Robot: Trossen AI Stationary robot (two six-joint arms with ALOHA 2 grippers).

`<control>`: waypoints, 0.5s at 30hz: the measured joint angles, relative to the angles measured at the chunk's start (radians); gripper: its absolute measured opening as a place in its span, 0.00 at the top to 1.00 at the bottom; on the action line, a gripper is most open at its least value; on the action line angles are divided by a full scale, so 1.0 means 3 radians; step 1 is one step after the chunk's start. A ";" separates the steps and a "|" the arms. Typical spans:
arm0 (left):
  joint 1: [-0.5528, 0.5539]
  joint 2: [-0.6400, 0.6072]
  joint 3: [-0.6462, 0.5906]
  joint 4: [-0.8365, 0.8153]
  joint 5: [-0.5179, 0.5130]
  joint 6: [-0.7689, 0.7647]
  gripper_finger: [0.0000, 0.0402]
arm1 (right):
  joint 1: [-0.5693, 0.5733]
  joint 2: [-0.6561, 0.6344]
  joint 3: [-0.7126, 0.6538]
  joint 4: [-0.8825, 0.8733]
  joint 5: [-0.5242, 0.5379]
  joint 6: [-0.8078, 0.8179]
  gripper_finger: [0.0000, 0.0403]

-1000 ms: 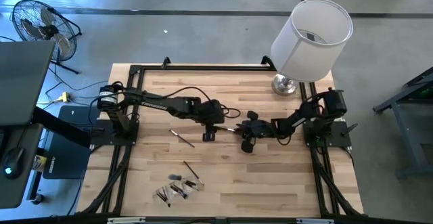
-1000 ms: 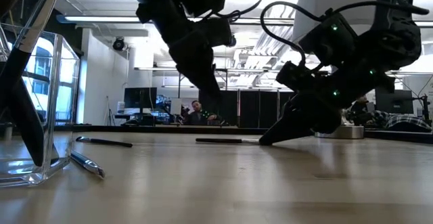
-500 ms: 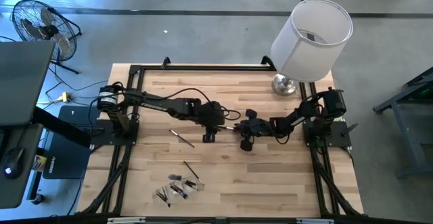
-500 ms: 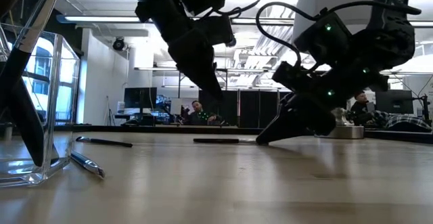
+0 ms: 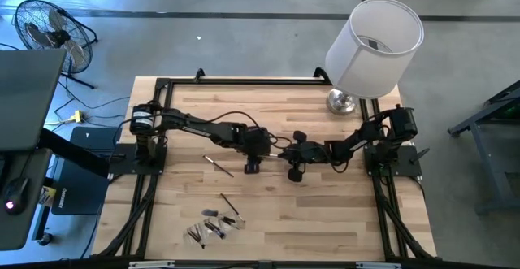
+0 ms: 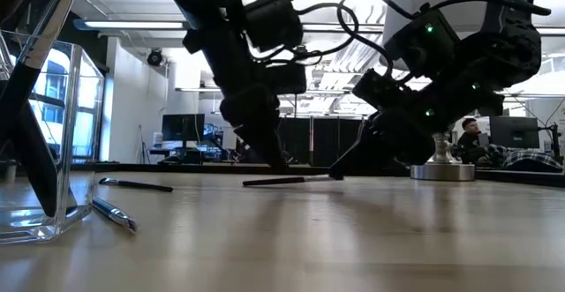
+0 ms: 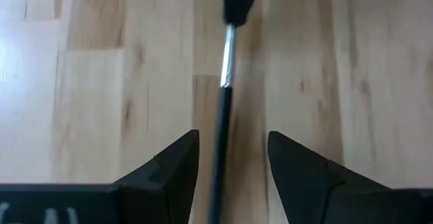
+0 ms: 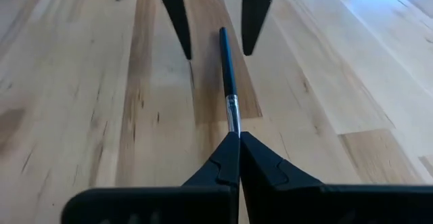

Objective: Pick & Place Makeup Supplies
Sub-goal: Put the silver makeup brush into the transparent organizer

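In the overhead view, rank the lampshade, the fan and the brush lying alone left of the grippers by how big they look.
1. Lampshade, largest.
2. Fan, clearly smaller.
3. Lone brush, a thin sliver.
The lampshade stands closer to the camera, which may exaggerate it.

Pale wood bench [image 8: 81, 102] with a smooth satin sheen; makeup brush [image 8: 228, 68], glossy dark handle, shiny metal ferrule.

Even, bright overhead light falls on the bench [image 5: 325, 212]. In the low view, ceiling strip lights [image 6: 132, 25] glare, the arms show backlit as silhouettes, and the near bench surface blurs.
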 joint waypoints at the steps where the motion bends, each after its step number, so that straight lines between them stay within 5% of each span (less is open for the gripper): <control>1: 0.0001 0.0004 0.0000 -0.0015 -0.0027 0.0000 0.57 | 0.0000 0.0000 0.0002 0.0013 -0.0020 0.0000 0.99; 15: 0.0001 0.0006 0.0000 0.0074 0.0098 0.0009 0.57 | 0.0000 -0.0004 0.0295 -0.0102 -0.0143 -0.0197 1.00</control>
